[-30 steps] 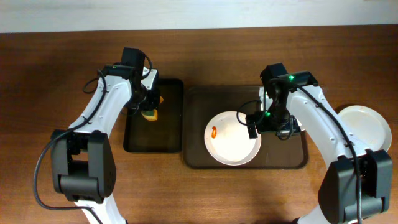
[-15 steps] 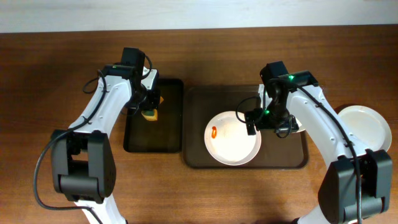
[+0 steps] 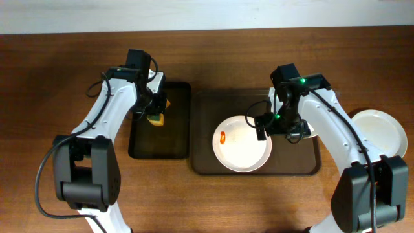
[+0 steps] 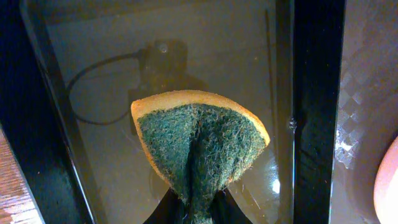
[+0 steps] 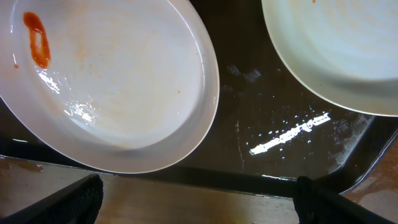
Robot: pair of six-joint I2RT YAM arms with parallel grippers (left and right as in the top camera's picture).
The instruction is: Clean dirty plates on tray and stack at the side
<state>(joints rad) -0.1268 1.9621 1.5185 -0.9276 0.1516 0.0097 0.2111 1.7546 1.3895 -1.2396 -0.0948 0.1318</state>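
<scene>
Little had shifted in half a second: the left gripper [image 4: 194,208] hung over the small black water tray [image 3: 139,144], left of centre, jaws pinching a green-and-yellow scouring sponge [image 4: 199,146]. The right gripper [image 5: 196,190], jaws spread, hovered above a round white plate [image 3: 242,147] on the large dark tray [image 3: 310,167], its red sauce smear [image 3: 222,137] unscrubbed. One clean-looking white plate [image 3: 383,133] lay aside at far right; a second tray plate [image 5: 336,50] apparently awaited cleaning.
</scene>
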